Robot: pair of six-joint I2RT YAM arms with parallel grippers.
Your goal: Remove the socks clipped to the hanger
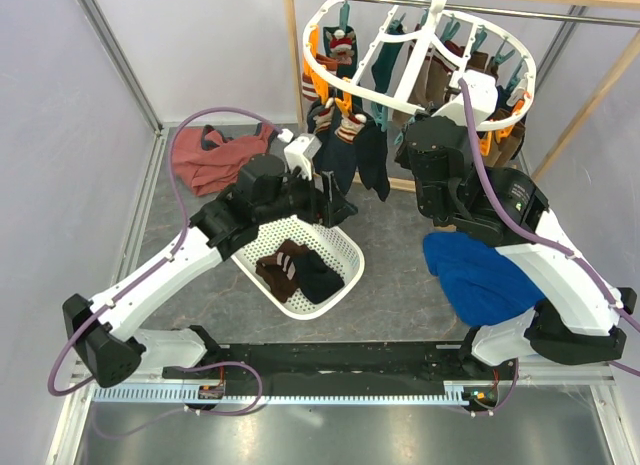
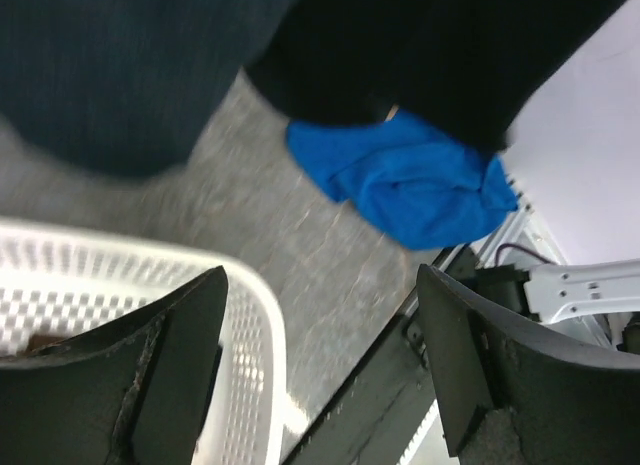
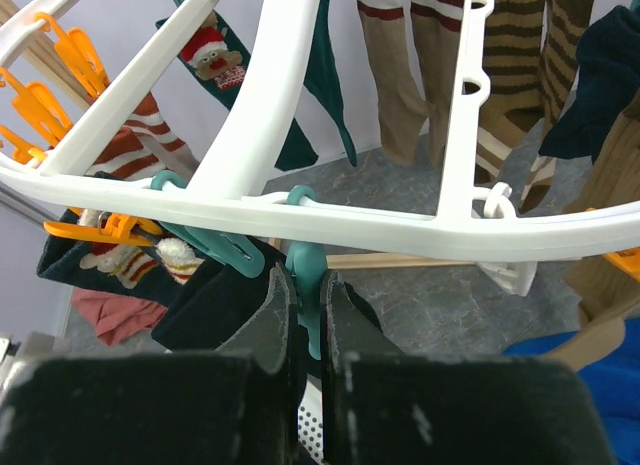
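I see few socks [image 1: 290,265] in the basket [image 1: 300,309], most apparently left on the hanger [image 3: 400,223]; right gripper [image 3: 308,290] pinches a teal clip [image 3: 302,257], left gripper [image 2: 320,320] gapes empty.

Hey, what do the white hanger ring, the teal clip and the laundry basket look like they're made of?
The hanger ring looks like rigid moulded plastic, smooth and slightly glossy, with moulded holes and spokes. The teal clip also seems to be plastic, semi-glossy, with a moulded loop over the ring. The basket is probably plastic too, matte white with a perforated grid wall.
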